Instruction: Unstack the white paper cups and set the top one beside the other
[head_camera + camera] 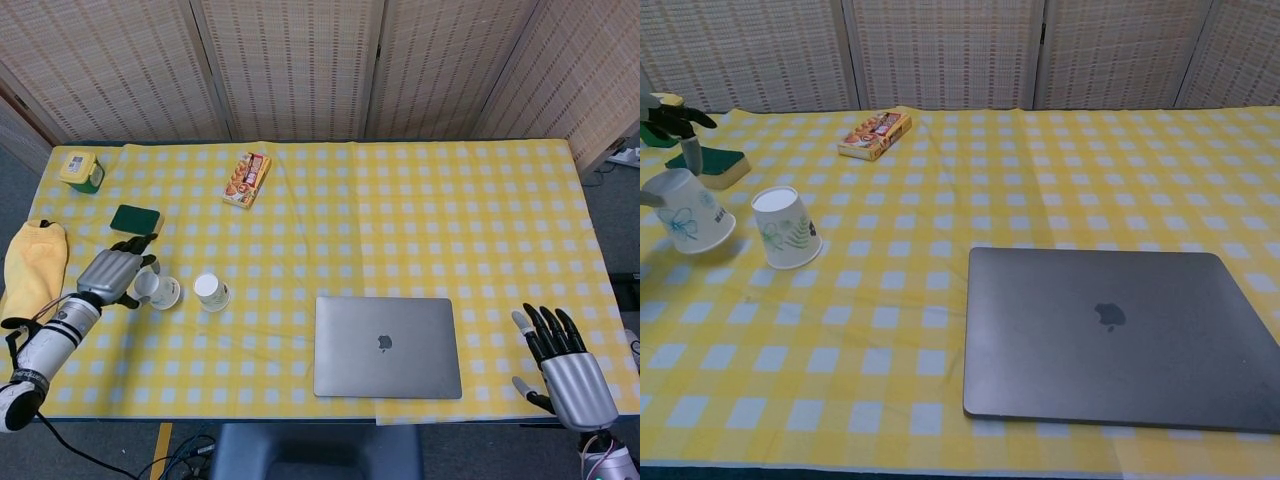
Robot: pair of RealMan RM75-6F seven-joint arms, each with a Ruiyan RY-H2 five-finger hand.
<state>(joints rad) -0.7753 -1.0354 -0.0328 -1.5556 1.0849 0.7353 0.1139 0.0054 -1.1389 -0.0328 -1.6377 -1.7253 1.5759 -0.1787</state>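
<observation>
the right hand (565,362) sits at the near right corner, above the table, with its dark fingers spread apart and nothing in them. just ahead of the robot a closed grey laptop (387,346) lies flat on the yellow checked tablecloth (430,230), its near edge close to the front of the table.

to the left, the two white paper cups are apart from each other. one cup (211,291) stands upside down on the cloth, base up, with a green leaf print on its side in the chest view (787,228). just beside it on the left, not touching, is the second cup (157,289), tilted, its mouth facing right and slightly down, with a blue flower print on its side (688,209). the left hand (112,274) holds this cup between thumb and forefinger, the other fingers stretched out past it; whether the rim touches the cloth cannot be told.

left of that hand, a yellow cloth (33,262) hangs over the table's left edge. further back lies a dark green sponge (133,218), then a small yellow and green container (80,169) at the far left corner. a flat orange snack box (247,179) lies near the far edge, in front of the woven screens (300,65)
</observation>
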